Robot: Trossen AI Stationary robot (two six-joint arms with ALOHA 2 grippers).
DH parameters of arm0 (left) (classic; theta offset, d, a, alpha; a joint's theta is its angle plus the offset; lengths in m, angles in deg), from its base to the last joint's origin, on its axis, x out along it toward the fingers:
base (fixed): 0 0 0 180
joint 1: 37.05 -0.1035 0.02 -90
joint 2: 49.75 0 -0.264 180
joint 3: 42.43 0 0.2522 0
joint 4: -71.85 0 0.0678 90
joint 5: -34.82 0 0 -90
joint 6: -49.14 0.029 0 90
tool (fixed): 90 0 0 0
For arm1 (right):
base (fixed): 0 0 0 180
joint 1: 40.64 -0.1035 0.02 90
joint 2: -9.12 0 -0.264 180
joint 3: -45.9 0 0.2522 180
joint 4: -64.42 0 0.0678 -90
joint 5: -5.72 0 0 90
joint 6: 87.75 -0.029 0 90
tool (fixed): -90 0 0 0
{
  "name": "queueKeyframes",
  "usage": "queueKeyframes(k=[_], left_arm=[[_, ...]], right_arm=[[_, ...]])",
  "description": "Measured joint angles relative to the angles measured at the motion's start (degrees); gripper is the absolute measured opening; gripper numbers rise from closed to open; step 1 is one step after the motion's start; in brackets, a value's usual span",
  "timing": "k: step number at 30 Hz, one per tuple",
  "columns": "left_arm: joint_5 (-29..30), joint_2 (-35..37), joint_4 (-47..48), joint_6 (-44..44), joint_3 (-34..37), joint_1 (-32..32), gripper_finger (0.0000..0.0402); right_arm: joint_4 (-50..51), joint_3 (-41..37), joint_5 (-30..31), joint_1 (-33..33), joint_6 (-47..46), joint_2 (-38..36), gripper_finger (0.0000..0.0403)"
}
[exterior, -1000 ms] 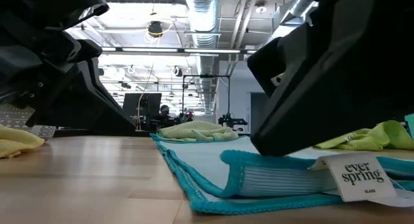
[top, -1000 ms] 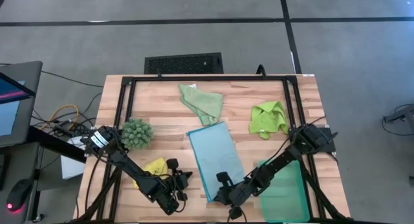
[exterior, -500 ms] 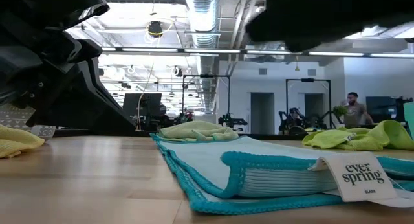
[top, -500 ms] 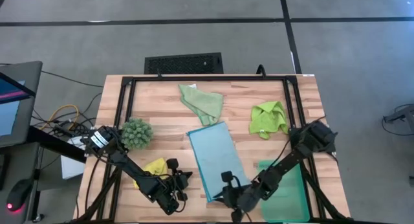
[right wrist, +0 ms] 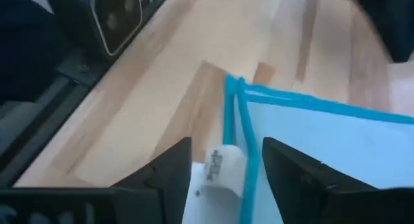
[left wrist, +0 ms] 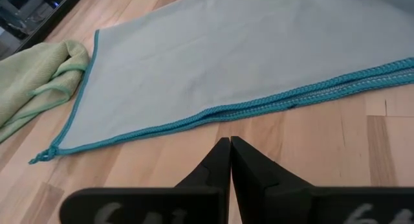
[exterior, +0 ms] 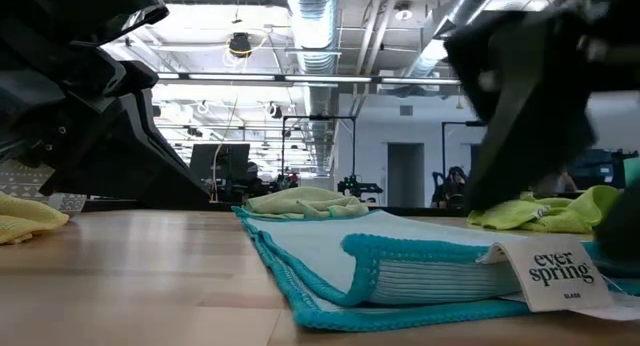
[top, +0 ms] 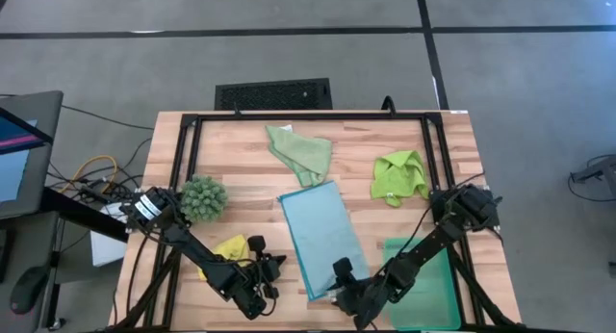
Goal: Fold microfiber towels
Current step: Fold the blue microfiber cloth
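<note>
The right gripper has let go of the light blue towel and moved a little to the right along the towel's near end; its fingers, which were nipped on the cloth's near corner a second ago, now stand spread, with the corner and its white label lying between them on the wood. The blue towel lies folded in half as a long strip in the middle of the table, running from the centre down to the near edge, its teal-stitched edges doubled along the left side. The risk I see is right there: the open fingers straddle the corner so closely that any sideways drift as the arm lifts away could catch the hem or the label and drag the top layer off, undoing the fold. The layers also look only loosely stacked at the near end, so they could spring apart unaided. The left gripper waits just beside the strip's left edge, its fingers pressed together on nothing, close enough to rumple it if it swings in. Near that arm lies the yellow towel; the sage green towel and lime green towel sit bunched toward the far edge, not yet folded.
</note>
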Motion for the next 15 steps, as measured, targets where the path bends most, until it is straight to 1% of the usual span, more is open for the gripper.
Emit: queueKeyframes(k=[3, 6, 11, 15], left_arm=[[0.0, 0.0, 0.0, 0.0, 0.0, 0.0, 0.0004], [-0.07, 0.0, 0.0, 0.0, 0.0, 0.0, 0.0004], [-0.74, 0.02, 0.01, 0.0, -0.01, 0.0, 0.0004], [-0.9, 0.02, 0.0, 0.0, -0.02, -0.02, 0.0004]], right_arm=[[2.45, -0.19, -0.71, 0.61, -0.3, 0.49, 0.02], [3.24, -0.37, -2.24, 1.75, -2.54, 0.85, 0.0175], [4.57, -0.21, -5.42, 2.94, -2.55, 2.21, 0.0114], [3.76, -0.03, -5.36, 3.53, -2.78, 3.3, 0.0061]])
